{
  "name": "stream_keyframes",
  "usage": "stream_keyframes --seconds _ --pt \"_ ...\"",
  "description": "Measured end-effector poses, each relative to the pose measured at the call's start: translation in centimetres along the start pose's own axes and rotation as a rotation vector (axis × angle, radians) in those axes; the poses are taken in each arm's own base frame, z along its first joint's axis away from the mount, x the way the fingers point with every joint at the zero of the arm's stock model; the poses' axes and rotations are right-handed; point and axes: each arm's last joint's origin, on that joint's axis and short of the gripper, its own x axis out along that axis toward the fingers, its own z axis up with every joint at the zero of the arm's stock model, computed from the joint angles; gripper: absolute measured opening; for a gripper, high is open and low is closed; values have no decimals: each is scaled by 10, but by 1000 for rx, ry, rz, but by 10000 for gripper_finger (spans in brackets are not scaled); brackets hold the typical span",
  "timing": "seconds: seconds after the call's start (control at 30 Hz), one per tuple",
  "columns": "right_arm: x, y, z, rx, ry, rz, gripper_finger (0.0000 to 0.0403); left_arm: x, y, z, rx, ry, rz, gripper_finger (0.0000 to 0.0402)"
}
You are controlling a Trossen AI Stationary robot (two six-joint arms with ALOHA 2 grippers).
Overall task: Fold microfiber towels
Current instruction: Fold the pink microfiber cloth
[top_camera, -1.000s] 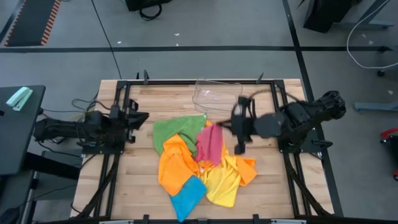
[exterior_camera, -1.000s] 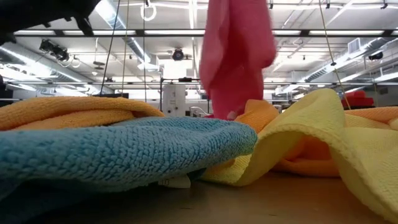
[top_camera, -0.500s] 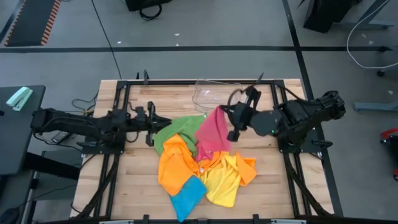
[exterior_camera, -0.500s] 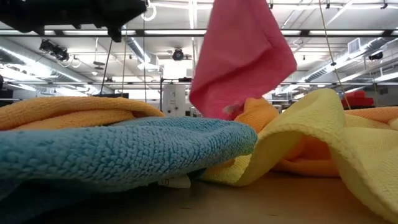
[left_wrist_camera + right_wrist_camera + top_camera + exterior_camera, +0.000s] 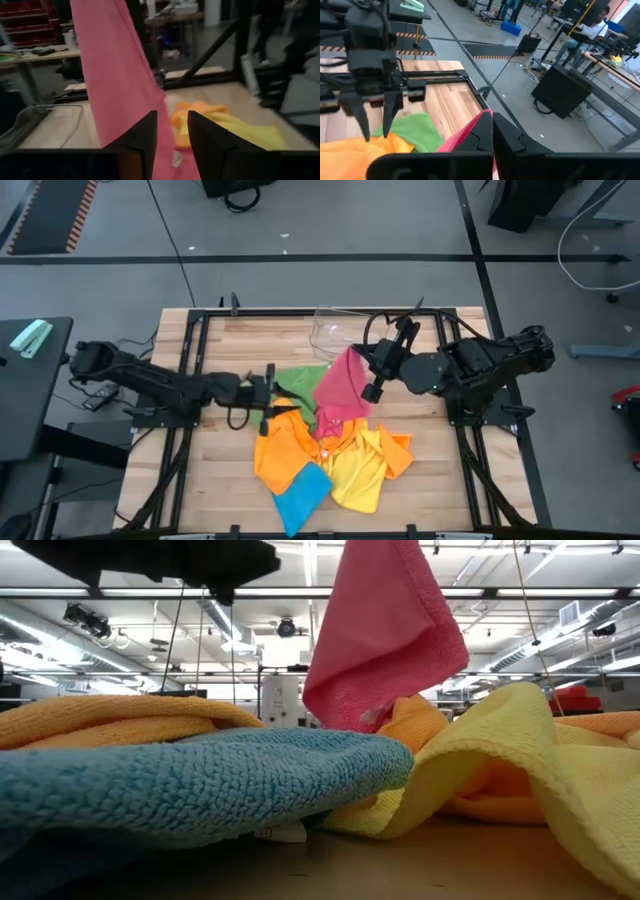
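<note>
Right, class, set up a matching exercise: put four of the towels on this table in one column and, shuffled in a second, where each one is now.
Things:
1. pink towel
2. blue towel
3. green towel
4. yellow towel

Places:
A. under the left gripper, at the far side of the pile
B. hanging from the shut right gripper
C. near tip of the pile
D. on the pile's right, beside the blue one

Pairs: 1-B, 2-C, 3-A, 4-D
</note>
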Motion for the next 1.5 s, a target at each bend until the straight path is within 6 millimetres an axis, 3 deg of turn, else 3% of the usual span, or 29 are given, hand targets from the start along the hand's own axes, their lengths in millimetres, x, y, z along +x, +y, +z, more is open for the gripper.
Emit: stream_keyframes --seconds 0.43,0.73,1.03,1.3,1.5 --pt "2 -2 0 -6 2 -12 1 80 -39 6 255 176 223 185" --pt "4 -4 0 -3 7 -22 1 138 -74 -9 600 339 426 221" --pt "4 -4 0 -2 7 -22 1 188 -105 -20 752 377 458 236" --pt "4 -4 0 -1 7 -22 1 218 -110 -47 974 579 663 231" --pt "4 -4 0 -1 8 -22 1 226 -109 -44 1002 660 795 214"
